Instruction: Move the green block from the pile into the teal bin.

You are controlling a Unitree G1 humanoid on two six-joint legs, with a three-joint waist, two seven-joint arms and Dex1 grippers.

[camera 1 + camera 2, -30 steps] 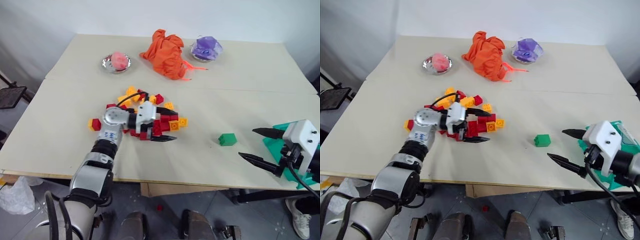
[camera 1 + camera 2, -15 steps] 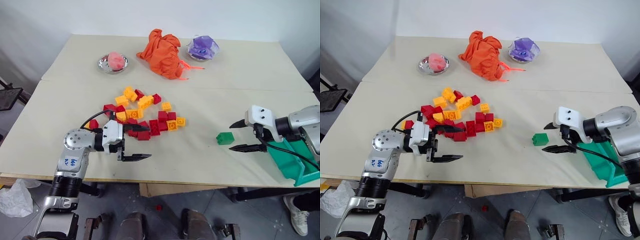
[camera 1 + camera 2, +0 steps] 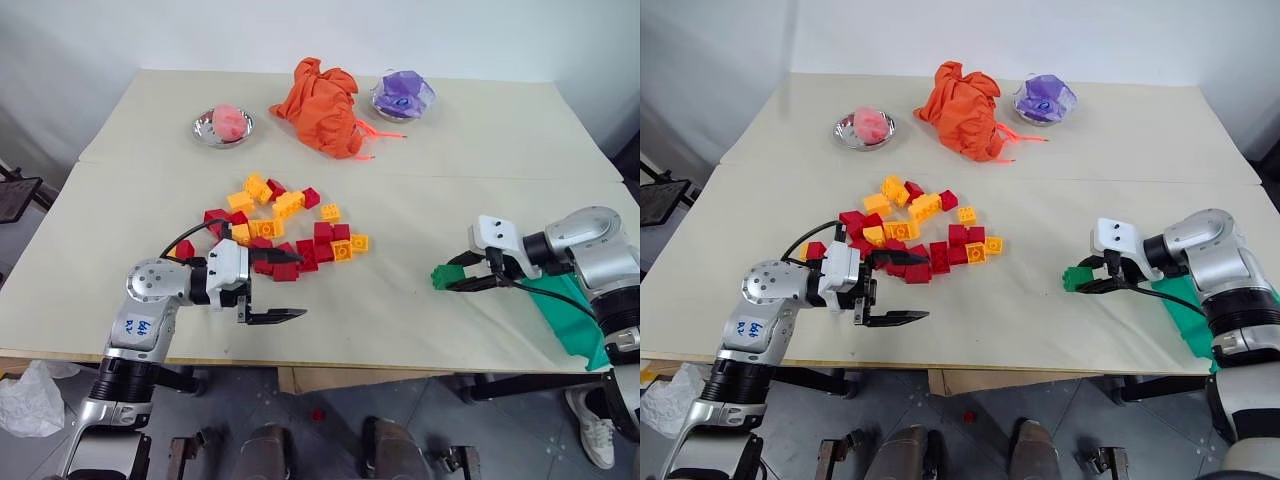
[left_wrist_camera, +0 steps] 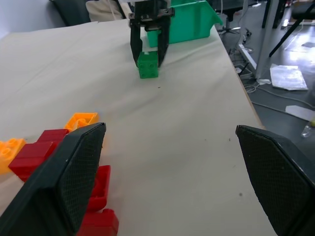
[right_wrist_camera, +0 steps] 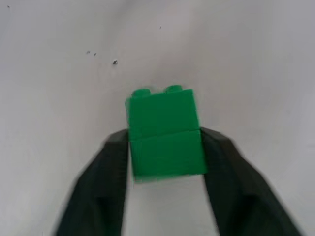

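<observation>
Since a second ago, the right gripper [image 3: 447, 278] has been brought in from the near right table edge to the green block [image 3: 443, 276], and its two black fingers [image 5: 111, 167] are now closed on the block's two sides. From the left wrist view, the block [image 4: 147, 65] is seen pinched between those fingers while it sits on the table [image 3: 400, 210]. It lies well to the right of the pile [image 3: 285, 230] and just left of the teal bin [image 3: 570, 325], apart from both. The bin sits at the near right edge of the table, partly hidden behind the right arm.

Over the same second, the left gripper [image 3: 272, 287] has been drawn back out of the pile toward the near left and is now held level just beside the pile's near edge, pointing to the right. Its fingers [image 4: 74, 182] are spread wide, and nothing is held between them. The red and yellow bricks lie loosely scattered in the middle of the table.

On the far side of the table, an orange cloth [image 3: 322, 105] is bunched up, with a small metal dish holding something pink [image 3: 224, 124] to its left and a bowl holding something purple [image 3: 403, 96] to its right.
</observation>
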